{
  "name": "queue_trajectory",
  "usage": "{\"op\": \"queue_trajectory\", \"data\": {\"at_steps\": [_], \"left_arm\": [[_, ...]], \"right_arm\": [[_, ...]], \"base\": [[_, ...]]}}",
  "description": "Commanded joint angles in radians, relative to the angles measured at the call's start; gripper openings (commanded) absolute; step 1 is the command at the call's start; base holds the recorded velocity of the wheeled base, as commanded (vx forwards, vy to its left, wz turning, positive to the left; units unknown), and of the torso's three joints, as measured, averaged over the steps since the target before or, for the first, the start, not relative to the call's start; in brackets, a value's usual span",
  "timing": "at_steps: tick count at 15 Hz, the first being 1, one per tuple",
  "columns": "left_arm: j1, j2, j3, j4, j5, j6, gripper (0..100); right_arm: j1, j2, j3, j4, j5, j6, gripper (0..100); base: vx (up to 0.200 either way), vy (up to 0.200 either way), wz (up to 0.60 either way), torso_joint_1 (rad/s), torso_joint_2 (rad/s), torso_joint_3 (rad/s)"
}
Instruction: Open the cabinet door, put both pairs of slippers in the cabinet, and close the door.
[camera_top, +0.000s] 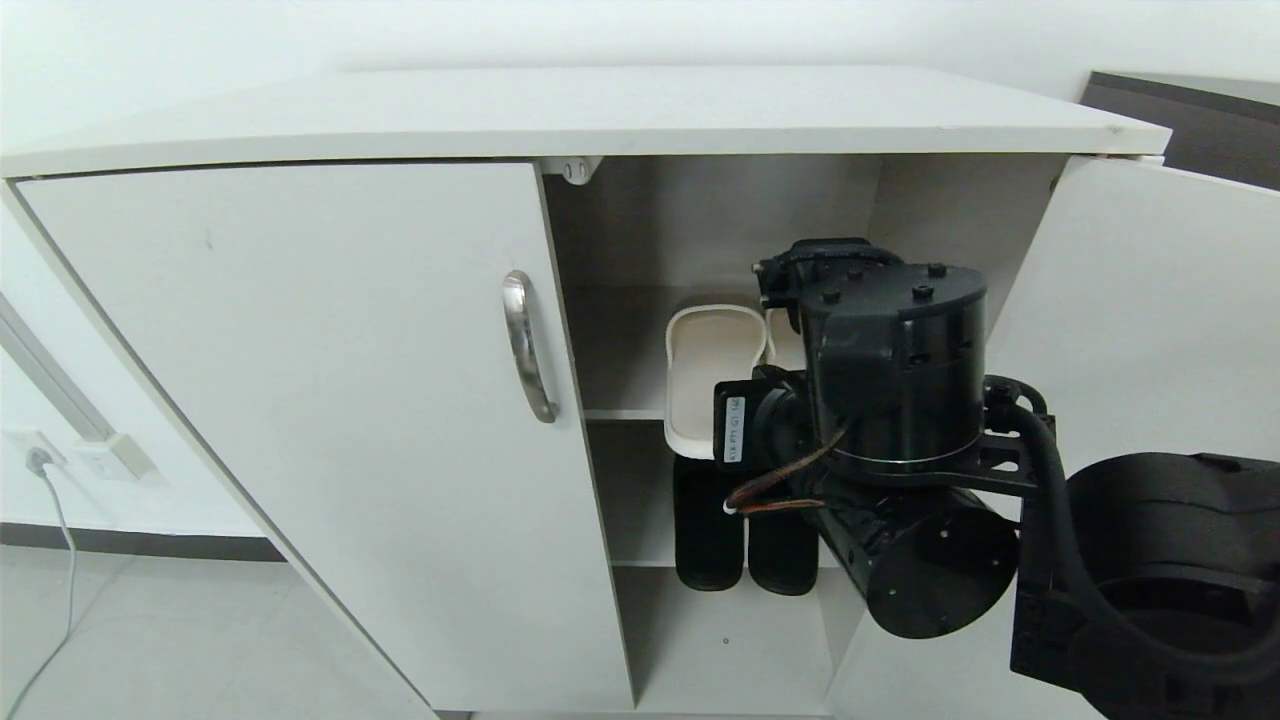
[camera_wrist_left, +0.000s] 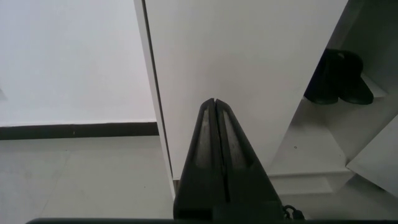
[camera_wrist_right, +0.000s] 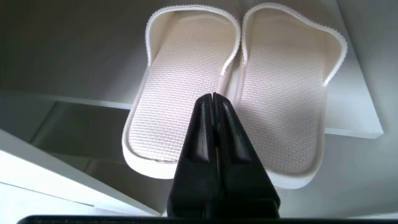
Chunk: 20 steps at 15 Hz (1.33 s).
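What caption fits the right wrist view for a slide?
Right gripper, shut, poised before a pair of white slippers lying side by side on a cabinet shelf, ends overhanging its edge.

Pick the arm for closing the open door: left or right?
Right, probably. The right gripper sits by the shelved white slippers, next to the open door on that side; the left gripper faces the closed door.
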Motion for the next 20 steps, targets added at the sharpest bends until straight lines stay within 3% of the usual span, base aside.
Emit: {"op": "queue_trajectory", "data": {"at_steps": [1, 6, 20], "left_arm": [[0.000, 0.001, 0.000, 0.000, 0.000, 0.000, 0], [0.000, 0.001, 0.000, 0.000, 0.000, 0.000, 0], [0.000, 0.001, 0.000, 0.000, 0.000, 0.000, 0]], "right_arm": [[0.001, 0.001, 0.002, 0.001, 0.000, 0.000, 0], [0.001, 0.009, 0.012, 0.000, 0.000, 0.000, 0], [0.001, 0.010, 0.031, 0.000, 0.001, -0.003, 0]], "base": [[0.000, 0.000, 0.00, 0.000, 0.00, 0.000], [0.000, 0.000, 0.00, 0.000, 0.00, 0.000], [-0.200, 0.000, 0.00, 0.003, 0.00, 0.004]]}}
